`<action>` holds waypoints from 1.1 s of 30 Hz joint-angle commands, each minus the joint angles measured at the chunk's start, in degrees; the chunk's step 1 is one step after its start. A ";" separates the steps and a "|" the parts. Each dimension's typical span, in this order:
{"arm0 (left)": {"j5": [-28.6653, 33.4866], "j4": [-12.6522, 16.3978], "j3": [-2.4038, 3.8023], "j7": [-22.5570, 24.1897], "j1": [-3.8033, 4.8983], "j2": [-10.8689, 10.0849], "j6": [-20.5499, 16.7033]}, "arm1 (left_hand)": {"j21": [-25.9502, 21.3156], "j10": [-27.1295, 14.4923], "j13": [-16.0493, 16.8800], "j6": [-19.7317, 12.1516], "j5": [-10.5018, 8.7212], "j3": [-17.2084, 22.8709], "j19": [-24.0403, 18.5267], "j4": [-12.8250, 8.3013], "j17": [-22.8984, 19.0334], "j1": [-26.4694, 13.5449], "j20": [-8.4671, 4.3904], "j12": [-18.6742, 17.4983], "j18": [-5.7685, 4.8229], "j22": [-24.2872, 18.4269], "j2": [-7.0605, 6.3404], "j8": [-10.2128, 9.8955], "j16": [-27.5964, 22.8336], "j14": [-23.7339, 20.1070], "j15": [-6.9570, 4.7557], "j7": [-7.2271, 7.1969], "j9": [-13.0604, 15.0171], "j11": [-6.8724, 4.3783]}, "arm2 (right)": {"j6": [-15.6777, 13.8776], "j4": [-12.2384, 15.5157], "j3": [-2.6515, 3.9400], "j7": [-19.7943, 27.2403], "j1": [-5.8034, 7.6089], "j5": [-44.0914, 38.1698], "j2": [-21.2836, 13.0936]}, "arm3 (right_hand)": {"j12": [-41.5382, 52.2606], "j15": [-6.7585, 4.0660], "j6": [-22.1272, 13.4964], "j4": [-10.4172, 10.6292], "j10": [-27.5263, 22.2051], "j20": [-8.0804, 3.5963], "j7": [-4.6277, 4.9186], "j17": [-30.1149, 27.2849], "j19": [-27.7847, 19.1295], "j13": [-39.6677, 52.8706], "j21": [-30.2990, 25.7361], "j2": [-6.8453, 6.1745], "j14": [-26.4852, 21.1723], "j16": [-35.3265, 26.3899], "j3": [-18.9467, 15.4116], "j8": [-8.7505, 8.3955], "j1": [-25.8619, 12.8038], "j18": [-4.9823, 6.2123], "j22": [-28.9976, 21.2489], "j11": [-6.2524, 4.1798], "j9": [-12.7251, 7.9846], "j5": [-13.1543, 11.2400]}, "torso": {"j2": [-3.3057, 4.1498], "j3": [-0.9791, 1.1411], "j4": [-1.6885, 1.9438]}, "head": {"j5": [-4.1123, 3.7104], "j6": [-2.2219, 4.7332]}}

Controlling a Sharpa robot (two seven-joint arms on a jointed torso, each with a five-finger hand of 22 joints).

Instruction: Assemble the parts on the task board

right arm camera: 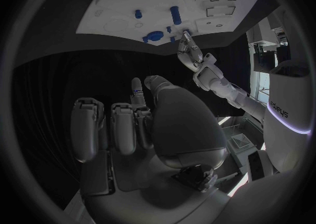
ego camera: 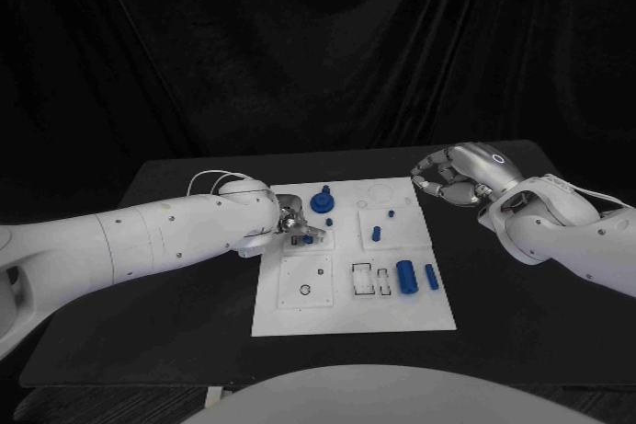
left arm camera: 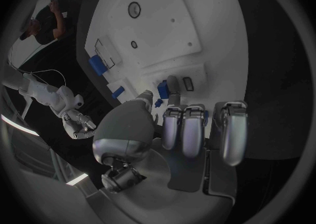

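Near the front of the white task board (ego camera: 347, 318), two smooth blue cylinders (ego camera: 407, 278) lie beside outlined slots. Further back, the left hand (ego camera: 294, 227) hovers over a small blue part (left arm camera: 163, 89) on the board, plain from its wrist. Beyond, the right hand (ego camera: 455, 176) hovers curled, holding nothing.

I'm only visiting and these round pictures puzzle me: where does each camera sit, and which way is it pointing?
Head view: on the robot's head, looking down at the black table and task board; both white arms show, left hand over the board, right hand beside it.
Left wrist view: behind the left hand, facing the task board; its fingers reach toward a blue part.
Right wrist view: behind the right hand, facing the task board.
Shared: both wrist views also show the opposite hand.
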 commanded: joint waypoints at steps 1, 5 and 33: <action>0.21 0.05 0.04 -0.09 0.00 0.26 0.52 | -0.21 6.18 15.09 0.32 1.09 -0.36 3.01 -0.01 15.10 0.62 0.41 -0.24 -0.08 13.33 0.22 -0.52 0.15 6.14 0.42 0.33 -0.40 0.43 | 0.47 -0.02 0.04 -1.18 -0.15 -0.10 0.00 | 0.20 0.46 -0.20 -0.10 5.90 0.40 0.31 7.13 2.84 15.06 -0.15 0.08 4.35 -0.21 0.34 -0.38 0.40 0.52 12.60 0.29 0.01 0.26 | 0.02 0.00 -0.01 | 0.05 0.00; 0.21 0.01 0.04 -0.35 0.01 0.39 1.00 | -0.26 6.18 15.09 0.56 2.26 -0.27 2.99 -0.12 15.10 1.15 0.43 -0.24 -0.07 13.34 0.32 -0.80 0.15 6.14 0.43 0.31 -0.79 0.42 | 0.53 -0.04 0.04 -1.19 -0.15 -0.10 0.05 | 0.20 0.46 -0.20 -0.10 5.90 0.40 0.31 7.13 2.84 15.06 -0.15 0.08 4.35 -0.21 0.34 -0.38 0.40 0.52 12.60 0.29 0.01 0.26 | -0.01 0.00 -0.05 | 0.08 0.00; 0.21 0.37 0.06 -0.94 0.35 0.41 1.25 | -0.16 6.18 15.09 2.63 6.03 0.16 3.18 -0.17 15.10 3.16 -0.01 -0.24 -0.12 13.52 0.05 1.67 0.15 6.14 -0.12 -0.61 1.48 -0.29 | 0.76 -0.21 0.04 -1.30 -0.24 -0.10 0.20 | 0.20 0.46 -0.20 -0.10 5.90 0.40 0.31 7.13 2.84 15.06 -0.15 0.08 4.35 -0.21 0.34 -0.38 0.40 0.52 12.60 0.29 0.01 0.26 | 0.01 -0.01 0.00 | 0.13 0.00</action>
